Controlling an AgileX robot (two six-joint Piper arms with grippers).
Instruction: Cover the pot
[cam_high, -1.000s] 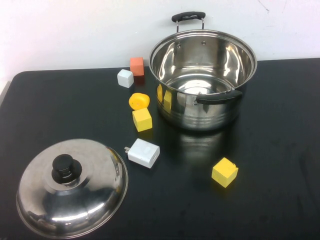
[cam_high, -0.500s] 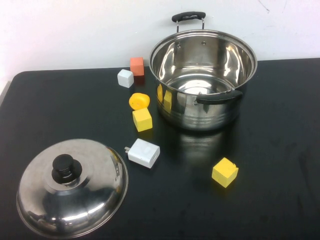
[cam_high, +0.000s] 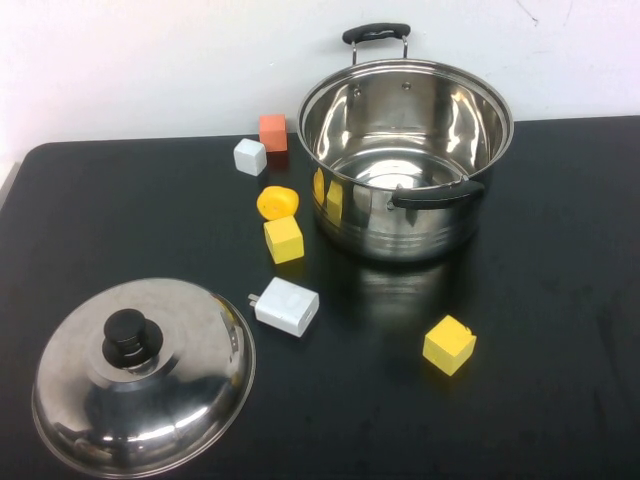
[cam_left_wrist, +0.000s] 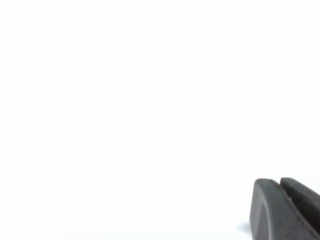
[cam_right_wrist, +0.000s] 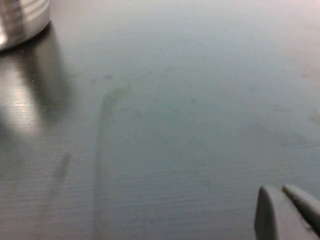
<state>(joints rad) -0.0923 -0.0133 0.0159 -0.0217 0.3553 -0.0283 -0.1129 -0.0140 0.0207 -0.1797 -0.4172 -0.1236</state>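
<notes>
The pot (cam_high: 405, 160) stands open at the desk's (cam_high: 560, 330) far side, the lid (cam_high: 143, 375) well apart. Small blocks between may be hit. Left hand (cam_left_wrist: 287, 210) and right hand (cam_right_wrist: 287, 212) look narrow, empty.

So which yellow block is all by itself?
The yellow cube in front of the pot; the other yellow cube sits beside the round yellow piece. Both grippers are raised off-table.

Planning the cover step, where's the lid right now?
High view: the lid lies knob-up at the table's near left, beside the white charger.
</notes>
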